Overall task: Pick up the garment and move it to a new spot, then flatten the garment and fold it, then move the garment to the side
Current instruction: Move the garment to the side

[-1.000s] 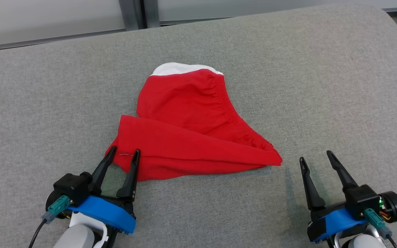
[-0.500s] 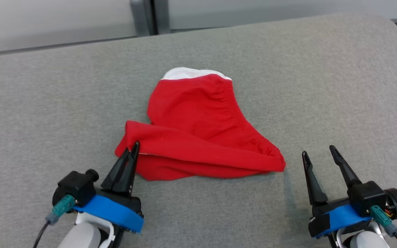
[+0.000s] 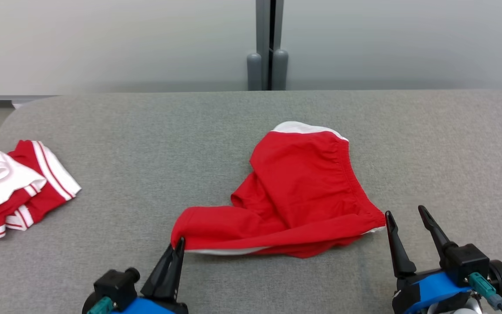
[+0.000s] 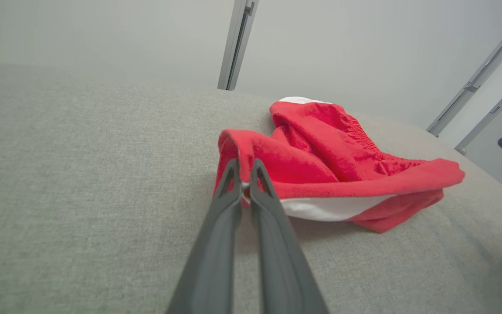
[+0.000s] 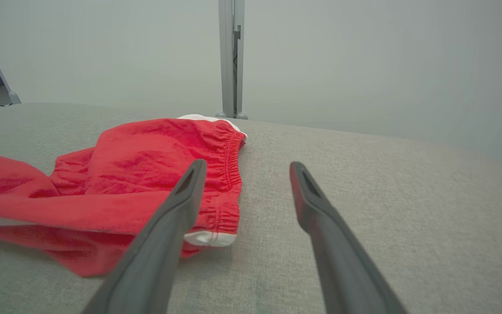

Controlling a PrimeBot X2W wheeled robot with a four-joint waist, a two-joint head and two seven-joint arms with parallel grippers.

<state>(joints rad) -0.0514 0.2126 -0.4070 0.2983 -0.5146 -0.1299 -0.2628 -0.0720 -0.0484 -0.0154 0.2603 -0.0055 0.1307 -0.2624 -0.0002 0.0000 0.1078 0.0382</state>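
Head view: left pincer (image 3: pixel 179 245) pinches a corner of the crumpled red cloth shorts (image 3: pixel 303 187), lying ahead-right of it on the grey fabric worktop (image 3: pixel 146 131); right pincer (image 3: pixel 404 212) spread, just beside them.

Dark tapered fingers (image 3: pixel 395 246), blue wrist collars (image 3: pixel 429 284), teal plugs (image 3: pixel 477 281), seemingly black housings (image 3: pixel 469 261).

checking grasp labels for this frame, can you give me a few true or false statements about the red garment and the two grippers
1. The left gripper is shut on a corner of the red garment. True.
2. The right gripper also grips it. False: its jaws stand open beside the garment's edge, not closed on fabric.
3. A second red-and-white garment lies to the robot's left on the grey surface. True.
4. The red garment lies flat and folded. False: it is bunched and rumpled.
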